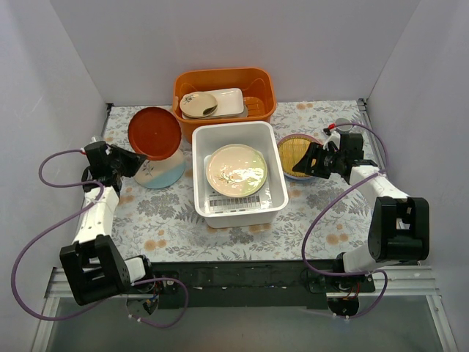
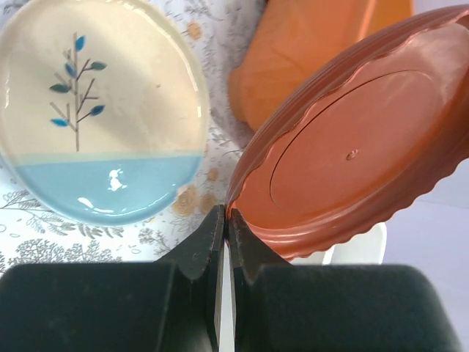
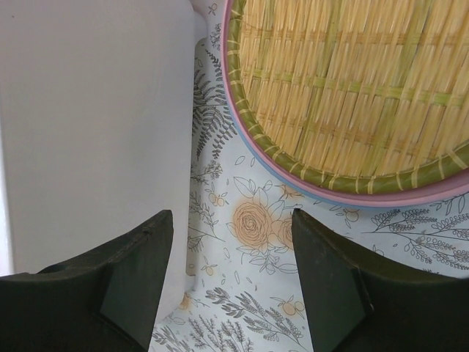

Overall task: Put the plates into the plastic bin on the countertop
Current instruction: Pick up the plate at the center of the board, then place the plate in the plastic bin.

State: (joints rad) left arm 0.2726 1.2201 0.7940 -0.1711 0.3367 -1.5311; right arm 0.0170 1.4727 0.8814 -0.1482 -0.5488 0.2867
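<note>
My left gripper is pinched tight on the rim of the round red-brown plastic plate, holding it tilted left of the white rectangular plastic bin. My right gripper gapes wide, empty, near the yellow woven-look plate.

An orange tub sits at the back, close to the white wall. In its left part lies a long white tray. A small beige oval dish rests on the tray's left end. A dark leaf-shaped mark shows on the dish. The tub's right part shows a floor with slots. At the back right is a small grey round thing, too hidden to name.
</note>
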